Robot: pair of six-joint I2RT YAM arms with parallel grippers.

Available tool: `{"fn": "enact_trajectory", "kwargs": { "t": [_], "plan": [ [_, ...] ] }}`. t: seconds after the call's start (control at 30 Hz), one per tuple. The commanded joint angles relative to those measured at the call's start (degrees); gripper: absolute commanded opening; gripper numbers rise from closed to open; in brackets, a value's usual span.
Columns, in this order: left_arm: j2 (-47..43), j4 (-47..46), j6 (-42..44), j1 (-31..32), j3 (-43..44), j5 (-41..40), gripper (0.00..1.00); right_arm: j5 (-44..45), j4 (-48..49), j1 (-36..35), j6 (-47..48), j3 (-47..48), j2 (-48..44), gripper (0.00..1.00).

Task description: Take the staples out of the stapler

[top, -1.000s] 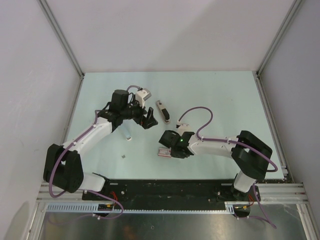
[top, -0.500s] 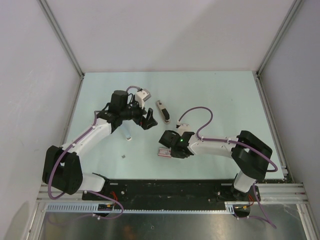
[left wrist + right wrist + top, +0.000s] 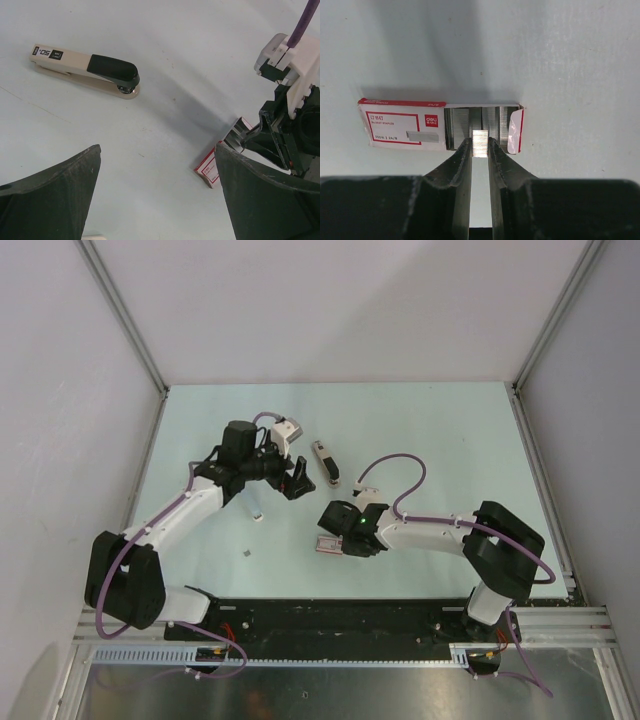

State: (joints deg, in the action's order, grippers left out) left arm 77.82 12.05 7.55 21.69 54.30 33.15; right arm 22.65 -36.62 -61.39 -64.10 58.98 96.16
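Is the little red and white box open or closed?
Open. The flat red-and-white cardboard box has one end uncovered, flap bent aside, with silvery staple rows showing inside. The right tool pinches one shiny metal strip.

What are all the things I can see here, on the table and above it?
stapler: one, beige with a black front, lying alone mid-table.
staple box: one, white with red edging, flat on the table, one end open, silvery staples inside.
staple strip: one, silver, pinched at the box's open end.
white bit: one, white, on the table beside the left arm.
grey bit: one, grey, nearer the front edge; too small to identify.
table: one, pale blue-green.
left gripper: one, black, open and empty, above the table near the stapler.
right gripper: one, black, shut on the staple strip.
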Motion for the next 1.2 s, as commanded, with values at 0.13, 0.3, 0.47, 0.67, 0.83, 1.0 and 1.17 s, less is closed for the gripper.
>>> {"fn": "enact_trajectory", "kwargs": {
  "t": [0.13,0.3,0.47,0.67,0.83,1.0,1.17],
  "plan": [
    [-2.21,-1.18,3.09,0.52,-0.10,0.62,0.99,1.67,-0.77,0.09,-1.19,1.95,0.42,0.18],
    [-2.53,-1.17,3.07,0.54,-0.28,0.77,1.00,1.93,-1.22,0.15,-1.44,1.97,0.24,0.27],
    [-3.00,-1.22,3.17,0.59,-0.29,0.69,0.99,2.15,-1.34,0.13,-1.51,2.01,-0.06,0.37],
    [-3.27,-1.18,3.34,0.76,-0.41,0.45,1.00,2.69,-0.72,-0.14,-1.10,2.01,-1.65,0.38],
    [-3.36,-1.23,3.86,0.88,-0.46,0.07,0.99,4.65,-1.20,-0.27,-0.71,1.97,-5.72,0.35],
    [-1.80,-1.22,5.85,1.13,-0.53,-0.54,0.99,6.26,-4.10,0.68,-0.76,1.93,-10.36,0.31],
    [0.19,-0.76,10.33,2.94,-1.32,-2.69,0.89,4.93,-5.66,4.43,-0.63,-0.56,-13.22,0.23]
  ]
}}
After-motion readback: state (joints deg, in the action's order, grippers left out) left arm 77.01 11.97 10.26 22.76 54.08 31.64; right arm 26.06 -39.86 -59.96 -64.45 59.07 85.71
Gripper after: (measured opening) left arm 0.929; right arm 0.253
